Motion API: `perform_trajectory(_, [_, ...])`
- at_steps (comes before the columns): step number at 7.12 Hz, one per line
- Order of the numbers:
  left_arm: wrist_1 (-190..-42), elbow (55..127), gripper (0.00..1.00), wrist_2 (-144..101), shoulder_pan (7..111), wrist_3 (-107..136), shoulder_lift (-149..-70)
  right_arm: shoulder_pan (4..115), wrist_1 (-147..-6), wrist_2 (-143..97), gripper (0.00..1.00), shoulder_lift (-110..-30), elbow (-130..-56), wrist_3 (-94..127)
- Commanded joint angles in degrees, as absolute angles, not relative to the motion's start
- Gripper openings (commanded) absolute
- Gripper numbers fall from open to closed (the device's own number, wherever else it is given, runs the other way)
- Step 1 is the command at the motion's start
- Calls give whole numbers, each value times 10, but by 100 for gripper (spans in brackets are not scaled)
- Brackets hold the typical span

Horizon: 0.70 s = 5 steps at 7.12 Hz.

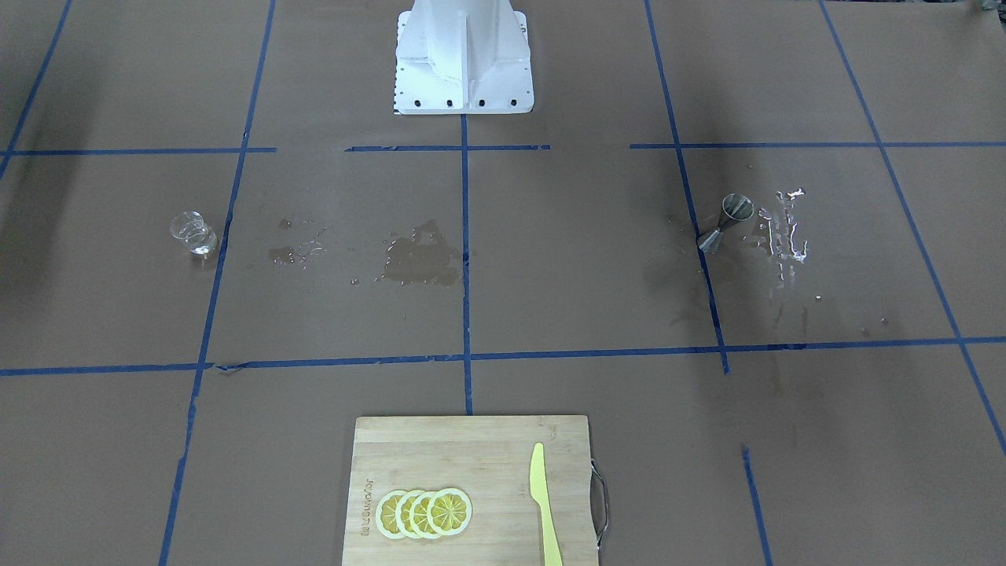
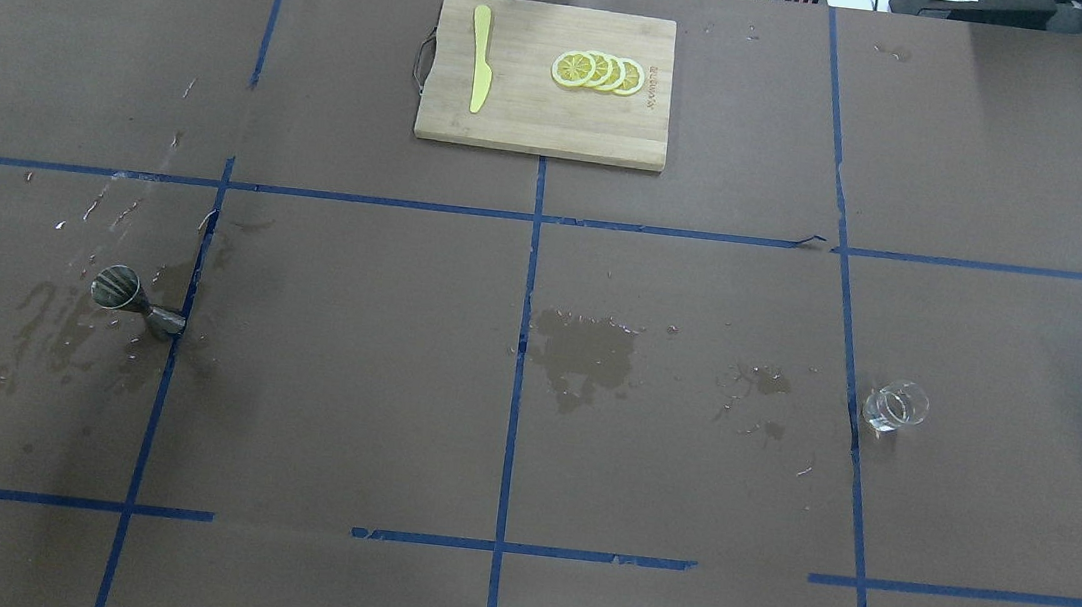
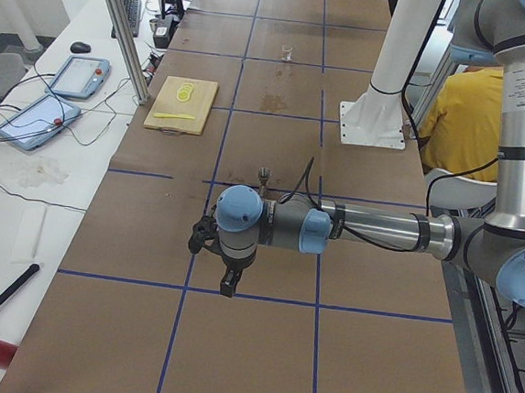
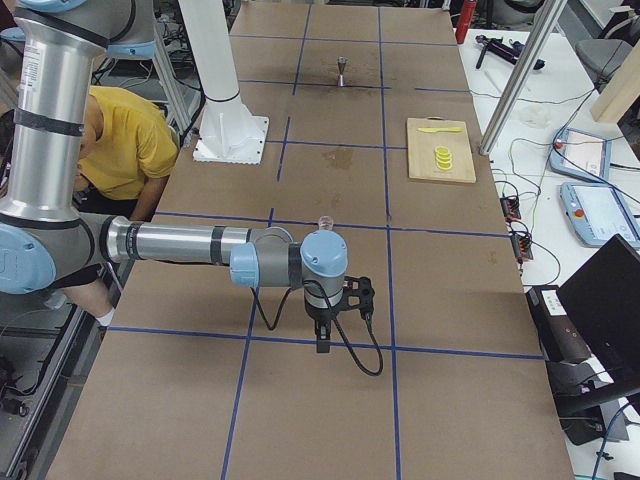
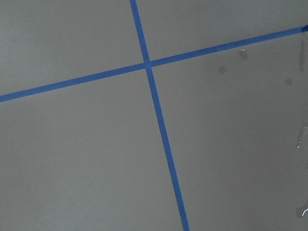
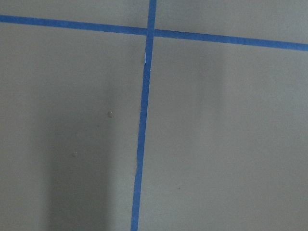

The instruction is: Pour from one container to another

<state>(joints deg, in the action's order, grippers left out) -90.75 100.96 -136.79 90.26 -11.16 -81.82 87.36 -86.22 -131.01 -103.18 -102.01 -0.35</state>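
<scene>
Pour looks not yet begun. Clear cup (image 2: 895,406) stands on robot's right of bench (image 2: 683,479), steel jigger (image 2: 134,299) on its left, well apart. Wet patches (image 2: 584,353) between them. Left hand (image 3: 205,239) and right hand (image 4: 322,325) hover away from both; fingers wide apart.

The tabletop (image 2: 683,479) is covered in brown paper and divided by blue tape lines (image 2: 510,441). A white side desk (image 3: 5,194) with two tablets (image 3: 32,121) is set alongside it.

Seeing jigger (image 2: 136,299) on table (image 2: 339,403) at robot's left, cup (image 2: 895,406) well apart at its right, spill (image 2: 581,353) lying between them. Seeing board (image 2: 539,127) at far centre, holding knife (image 2: 479,61) on left, lemon slices (image 2: 597,72) on right.
</scene>
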Motion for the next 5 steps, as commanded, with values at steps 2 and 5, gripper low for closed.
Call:
perform_trajectory(2, [-910,1017,100,-1369,903,-110,-826,873,-856,-1316,100,-1031,-1019,-4])
perform_trajectory(5, [-973,1017,100,-1361,903,-110,-828,873,-853,-1315,100,-1025,-1047,-4])
